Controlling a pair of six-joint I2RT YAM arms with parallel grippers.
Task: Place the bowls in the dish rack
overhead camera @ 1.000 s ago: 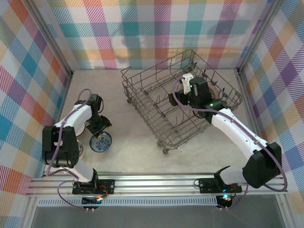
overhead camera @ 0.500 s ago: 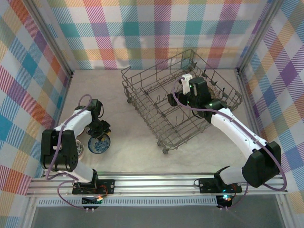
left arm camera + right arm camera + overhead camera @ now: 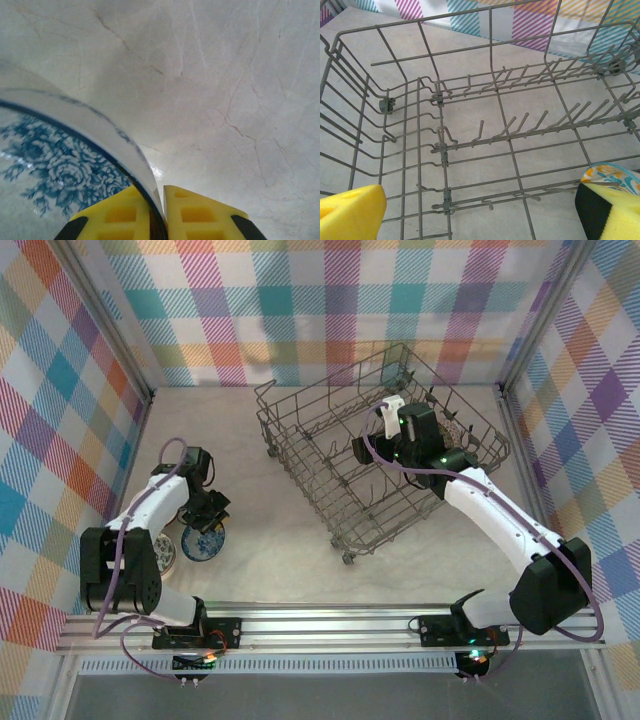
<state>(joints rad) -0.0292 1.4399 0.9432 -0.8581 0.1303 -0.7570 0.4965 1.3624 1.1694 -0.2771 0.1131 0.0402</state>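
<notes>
Left claw pinches blue floral bowl, second bowl just beside.

White arms carry black joints, purple cables and yellow end effector pads.

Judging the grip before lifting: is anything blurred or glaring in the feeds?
Left wrist: the bowl rim between the left fingertips is soft, small glare on the table beside it. Right wrist: rack sharp, right fingertips blurred. Top view: even light, faint shadows.
</notes>
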